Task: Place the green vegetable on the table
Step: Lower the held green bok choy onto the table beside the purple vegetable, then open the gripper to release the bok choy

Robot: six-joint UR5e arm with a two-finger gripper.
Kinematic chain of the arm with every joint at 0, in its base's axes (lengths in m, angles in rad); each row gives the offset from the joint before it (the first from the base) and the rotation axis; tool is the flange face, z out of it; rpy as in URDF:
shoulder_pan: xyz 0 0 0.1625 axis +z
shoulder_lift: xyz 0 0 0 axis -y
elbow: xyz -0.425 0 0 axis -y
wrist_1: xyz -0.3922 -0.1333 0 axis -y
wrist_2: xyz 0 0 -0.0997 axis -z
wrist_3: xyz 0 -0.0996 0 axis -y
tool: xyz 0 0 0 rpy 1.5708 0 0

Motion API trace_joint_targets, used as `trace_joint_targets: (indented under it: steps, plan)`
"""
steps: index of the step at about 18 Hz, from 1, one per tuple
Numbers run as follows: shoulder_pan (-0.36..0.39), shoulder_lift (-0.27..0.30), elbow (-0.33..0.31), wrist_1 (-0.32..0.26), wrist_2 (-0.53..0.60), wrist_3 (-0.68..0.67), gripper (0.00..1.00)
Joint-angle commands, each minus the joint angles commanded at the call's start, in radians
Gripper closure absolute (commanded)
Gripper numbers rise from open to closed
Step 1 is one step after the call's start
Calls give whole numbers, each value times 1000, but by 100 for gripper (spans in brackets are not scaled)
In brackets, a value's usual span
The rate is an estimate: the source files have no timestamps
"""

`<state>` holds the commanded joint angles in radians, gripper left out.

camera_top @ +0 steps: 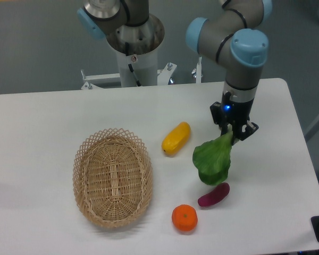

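Observation:
The green vegetable (212, 159) is a broad dark green leaf that hangs down from my gripper (233, 133), which is shut on its stem end. The leaf dangles over the white table (42, 117), right of centre. Its lower tip ends just behind the purple eggplant-like piece (213, 195) in view. I cannot tell whether it touches the table. The pale stem end is hidden between the fingers.
An oval wicker basket (112, 177) stands left of centre and holds nothing. A yellow oblong fruit (176, 138) lies left of the gripper. An orange (184, 218) sits near the front edge. The robot base (134, 37) stands behind the table.

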<state>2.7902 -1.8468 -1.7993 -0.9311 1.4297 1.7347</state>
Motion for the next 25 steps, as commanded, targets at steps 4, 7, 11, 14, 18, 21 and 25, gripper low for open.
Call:
trace_joint_targets:
  steps: [4, 7, 11, 14, 18, 21, 25]
  plan:
    - [35, -63, -8, 26, 2, 120, 59]
    - [32, -91, -26, 69, 2, 128, 59]
    - [28, -104, -41, 98, 2, 125, 58]
    - [28, -103, -41, 100, 0, 117, 34]
    - [28, -97, -37, 100, 0, 114, 0]
    - [23, -91, -9, 100, -2, 73, 0]
    - [-6, -89, 60, 98, -5, -36, 0]
